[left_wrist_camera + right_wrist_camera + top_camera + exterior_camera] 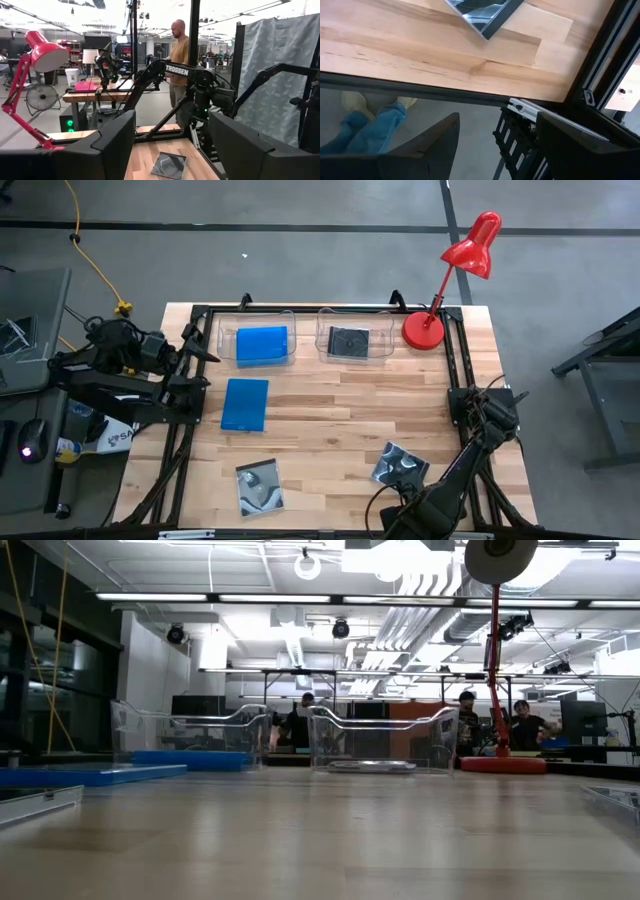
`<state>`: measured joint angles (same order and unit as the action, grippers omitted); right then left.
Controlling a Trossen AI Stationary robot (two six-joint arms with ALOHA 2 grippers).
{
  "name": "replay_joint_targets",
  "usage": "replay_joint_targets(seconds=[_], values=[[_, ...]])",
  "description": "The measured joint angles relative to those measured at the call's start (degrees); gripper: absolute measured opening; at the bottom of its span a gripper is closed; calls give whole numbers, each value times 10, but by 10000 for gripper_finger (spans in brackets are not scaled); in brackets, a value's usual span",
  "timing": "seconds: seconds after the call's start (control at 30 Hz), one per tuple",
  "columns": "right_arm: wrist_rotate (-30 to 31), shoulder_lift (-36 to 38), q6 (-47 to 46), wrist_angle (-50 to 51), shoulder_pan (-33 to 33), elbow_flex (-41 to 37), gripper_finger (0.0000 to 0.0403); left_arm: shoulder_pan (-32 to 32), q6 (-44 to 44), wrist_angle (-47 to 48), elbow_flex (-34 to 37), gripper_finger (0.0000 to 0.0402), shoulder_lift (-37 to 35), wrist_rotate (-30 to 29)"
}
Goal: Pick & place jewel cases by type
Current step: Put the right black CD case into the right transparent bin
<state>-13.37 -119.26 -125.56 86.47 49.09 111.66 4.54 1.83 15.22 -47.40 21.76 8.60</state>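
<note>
Five jewel cases visible in the high view, spread over the wooden worktop (330, 395). One bright blue rectangular case (262, 344) lying flat inside the left clear tub (228, 337) at the far edge. One square black case (348, 342) flat inside the right clear tub (383, 340), just beside the base of the red lamp (424, 330). A second blue case (245, 404) flat on the bare wood, near the left tub and apart from it. Two square cases with silvery-grey swirl covers near the front edge: one (259, 486) towards the left, lying roughly square to the edge, one (400, 467) towards the right, turned at an angle. All thin, flat, none stacked.

Left gripper (200, 357) parked off the left side of the worktop, jaws open and holding nothing. Right gripper (495, 145) low at the front right corner, past the worktop edge, jaws open and empty, the angled swirl case just beyond them.

Person's legs in blue jeans (367, 131) on the floor below the front edge.
</note>
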Motion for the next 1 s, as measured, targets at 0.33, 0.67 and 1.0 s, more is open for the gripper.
replay_joint_targets(seconds=[0.33,0.67,1.0], values=[[17,15,0,10,5,0,241,0,3,0,0,248,0,33],[116,58,22,35,17,0,178,0,2,0,0,248,0,42],[174,64,47,36,51,0,46,0,26,-47,20,248,26,19]])
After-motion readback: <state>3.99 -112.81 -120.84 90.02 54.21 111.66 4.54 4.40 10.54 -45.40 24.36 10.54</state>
